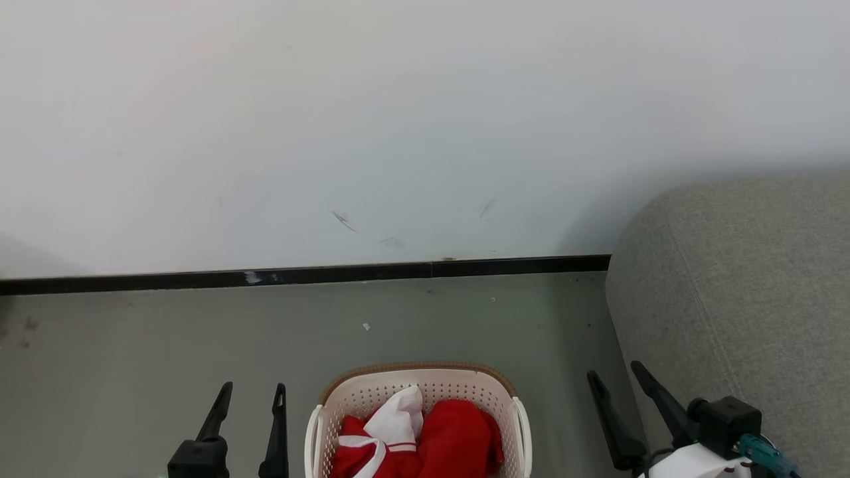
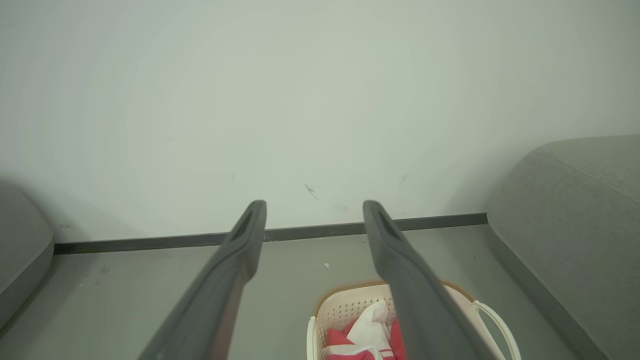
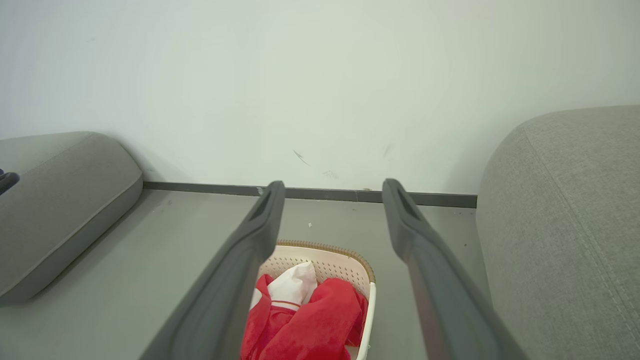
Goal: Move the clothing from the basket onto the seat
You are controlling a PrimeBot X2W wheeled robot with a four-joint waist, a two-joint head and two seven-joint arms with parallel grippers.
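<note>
Well, the bright-red, white-panelled fabric clothing (image 1: 458, 431) lies heaped in the cream perforated plastic basket (image 1: 372, 398), beside the grey upholstered seat (image 1: 750, 279). The left gripper (image 1: 253, 386) and right gripper (image 1: 613, 369) flank it, jaws spread, empty; reaching deep for a thick fold should lift cleanly.

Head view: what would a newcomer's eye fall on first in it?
The bright red and white clothing stands out, bunched inside the cream basket at the bottom centre. To its right rises the large grey seat. The left gripper and the right gripper, both open, flank the basket.
</note>
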